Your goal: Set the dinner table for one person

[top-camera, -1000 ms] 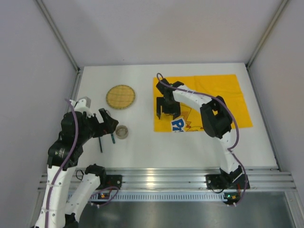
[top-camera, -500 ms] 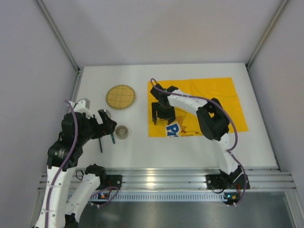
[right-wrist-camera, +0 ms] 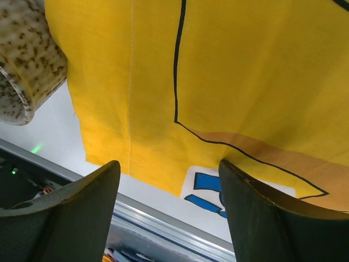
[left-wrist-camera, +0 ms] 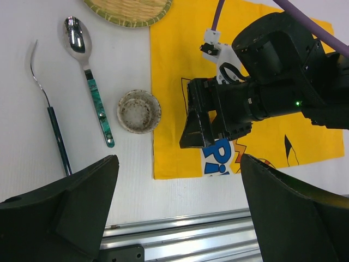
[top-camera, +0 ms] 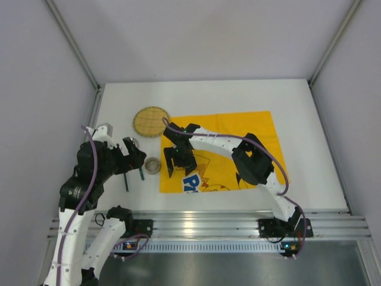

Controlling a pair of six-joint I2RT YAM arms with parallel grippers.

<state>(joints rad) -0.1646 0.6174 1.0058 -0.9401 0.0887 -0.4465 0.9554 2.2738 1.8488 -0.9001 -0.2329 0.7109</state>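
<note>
Right gripper (top-camera: 178, 162): jaws apart, tips down on the yellow cloth (top-camera: 244, 122) near its left edge, nothing pinched between them. My read is that it's pinning the cloth to slide it as a placemat.

Left gripper (top-camera: 134, 154): jaws wide apart and empty, hovering over the fork (left-wrist-camera: 52, 125) and spoon (left-wrist-camera: 87, 71), likely staged for the cutlery.

The speckled cup (left-wrist-camera: 139, 111) is just beside the cloth's left edge, so there's a snag risk. The woven mat (top-camera: 150, 121) is at the cloth's far-left corner.

Everything sits on the white matte tabletop (top-camera: 315, 119), with plain grey enclosure walls around it and an aluminium rail at the near edge.
</note>
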